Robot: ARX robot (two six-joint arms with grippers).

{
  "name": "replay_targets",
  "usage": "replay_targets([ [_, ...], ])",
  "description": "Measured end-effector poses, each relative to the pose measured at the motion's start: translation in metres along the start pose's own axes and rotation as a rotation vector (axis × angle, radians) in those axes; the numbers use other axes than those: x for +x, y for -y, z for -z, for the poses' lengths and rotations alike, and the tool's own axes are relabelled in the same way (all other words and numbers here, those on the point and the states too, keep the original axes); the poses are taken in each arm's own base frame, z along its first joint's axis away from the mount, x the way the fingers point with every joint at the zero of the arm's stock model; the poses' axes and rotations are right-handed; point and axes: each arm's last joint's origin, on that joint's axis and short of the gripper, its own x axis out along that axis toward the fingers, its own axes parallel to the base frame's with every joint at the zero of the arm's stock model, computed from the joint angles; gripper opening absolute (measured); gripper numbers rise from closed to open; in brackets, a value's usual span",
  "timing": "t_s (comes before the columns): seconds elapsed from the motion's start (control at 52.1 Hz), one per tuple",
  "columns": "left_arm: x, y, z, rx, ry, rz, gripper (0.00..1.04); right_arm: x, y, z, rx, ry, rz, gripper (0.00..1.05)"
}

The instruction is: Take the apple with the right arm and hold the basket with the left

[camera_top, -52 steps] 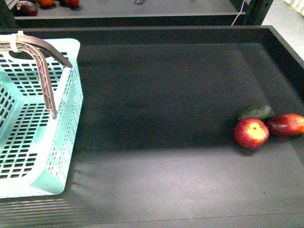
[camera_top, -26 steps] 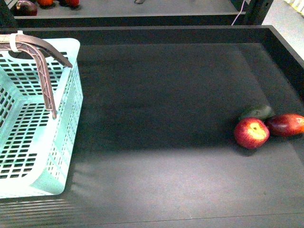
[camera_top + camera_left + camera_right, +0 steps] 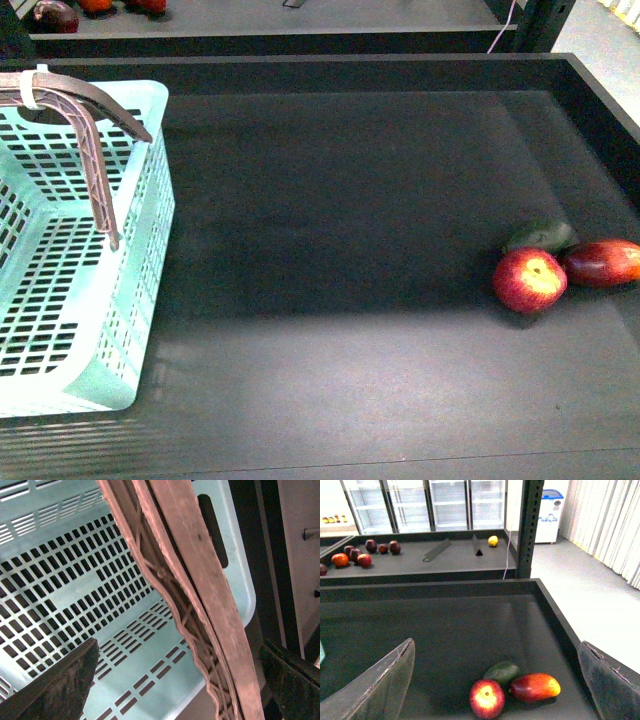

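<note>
So the basket is sitting at the front-left corner of the bench, partly cut off on the left side of the front view. Looking inside it, I'm only seeing its own slotted floor and walls. Its two brown handles are swung up together and arching over the opening.

My left gripper is hanging right over that basket with its jaws spread wide. The handles are running through the gap between my two fingers, and neither finger seems to be touching them, so I'm not gripping anything on that side.

The apple is lying near the right edge of the bench, roughly halfway between front and back. It's round, so there's no real long axis to speak of, and its stem hollow is facing up. An avocado is tucked just behind it on the back-edge side. A dark red oblong fruit is pressing against its right side, with its long axis running toward the right edge.

My right gripper is hovering above the bench, fingers wide apart and holding nothing. From that wrist the apple is showing between the fingers, well clear of both, with the avocado and the red fruit bunched against it.
</note>
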Motion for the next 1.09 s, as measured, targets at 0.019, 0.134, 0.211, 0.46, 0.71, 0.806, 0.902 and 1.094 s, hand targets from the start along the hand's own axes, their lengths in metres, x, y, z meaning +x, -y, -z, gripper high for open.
replay_targets([
  [0.019, 0.001, 0.0, 0.0, -0.003, 0.001, -0.001, 0.98, 0.0, 0.0, 0.0, 0.0, 0.0, 0.0, 0.96],
  [0.134, 0.007, 0.005, -0.004, -0.016, 0.006, -0.004, 0.98, 0.0, 0.0, 0.0, 0.0, 0.0, 0.0, 0.96],
  [0.211, 0.012, 0.009, -0.006, -0.016, 0.012, -0.011, 0.98, 0.0, 0.0, 0.0, 0.0, 0.0, 0.0, 0.96],
  [0.46, 0.028, 0.009, -0.006, -0.014, 0.027, -0.078, 0.64, 0.0, 0.0, 0.0, 0.0, 0.0, 0.0, 0.96],
  [0.71, 0.026, 0.015, -0.005, -0.082, 0.031, -0.07, 0.26, 0.0, 0.0, 0.0, 0.0, 0.0, 0.0, 0.96],
  [0.806, 0.022, 0.015, -0.004, -0.095, 0.013, -0.058, 0.19, 0.0, 0.0, 0.0, 0.0, 0.0, 0.0, 0.96],
  [0.902, 0.014, 0.014, -0.001, -0.059, 0.009, -0.058, 0.19, 0.0, 0.0, 0.0, 0.0, 0.0, 0.0, 0.96],
  [1.094, -0.016, 0.017, 0.011, 0.072, -0.031, -0.025, 0.19, 0.0, 0.0, 0.0, 0.0, 0.0, 0.0, 0.96],
])
